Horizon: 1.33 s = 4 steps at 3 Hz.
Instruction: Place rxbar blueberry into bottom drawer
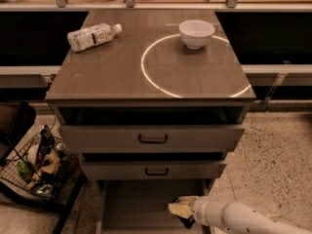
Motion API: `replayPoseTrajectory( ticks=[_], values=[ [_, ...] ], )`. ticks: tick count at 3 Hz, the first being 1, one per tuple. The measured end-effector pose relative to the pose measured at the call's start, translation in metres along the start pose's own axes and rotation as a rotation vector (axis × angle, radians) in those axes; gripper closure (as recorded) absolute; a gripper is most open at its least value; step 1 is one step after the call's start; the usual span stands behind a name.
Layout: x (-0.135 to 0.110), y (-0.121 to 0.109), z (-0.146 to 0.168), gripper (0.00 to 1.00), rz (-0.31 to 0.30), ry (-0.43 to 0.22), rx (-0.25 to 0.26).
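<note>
End effector (181, 208) is held low over the open bottom drawer (136, 204), by its right rail, likely for drop-off. Whether anything is gripped cannot be told.

Viewpoint: we look down from high before the cabinet (112, 77).
Facing: toward the far side.
Nearness: middling; bottom drawer (136, 204) cut off at near edge.
Gripper: the gripper (181, 208) at near right.
</note>
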<state>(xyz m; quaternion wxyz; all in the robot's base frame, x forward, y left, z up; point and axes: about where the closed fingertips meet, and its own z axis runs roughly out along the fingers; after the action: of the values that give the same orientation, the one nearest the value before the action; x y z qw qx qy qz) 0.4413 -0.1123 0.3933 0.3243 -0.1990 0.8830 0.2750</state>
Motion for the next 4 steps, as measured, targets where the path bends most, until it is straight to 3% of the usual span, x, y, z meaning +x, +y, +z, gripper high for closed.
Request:
replayPoseTrajectory(
  ticks=[1, 2, 3, 4],
  values=[
    [0.014, 0.000, 0.087, 1.00, -0.004, -0.007, -0.054],
    [0.054, -0.006, 0.168, 1.00, 0.025, -0.007, -0.104],
    [0.080, -0.020, 0.187, 1.00, 0.063, -0.028, -0.105],
    [0.090, -0.028, 0.196, 1.00, 0.092, -0.058, -0.086]
  ],
)
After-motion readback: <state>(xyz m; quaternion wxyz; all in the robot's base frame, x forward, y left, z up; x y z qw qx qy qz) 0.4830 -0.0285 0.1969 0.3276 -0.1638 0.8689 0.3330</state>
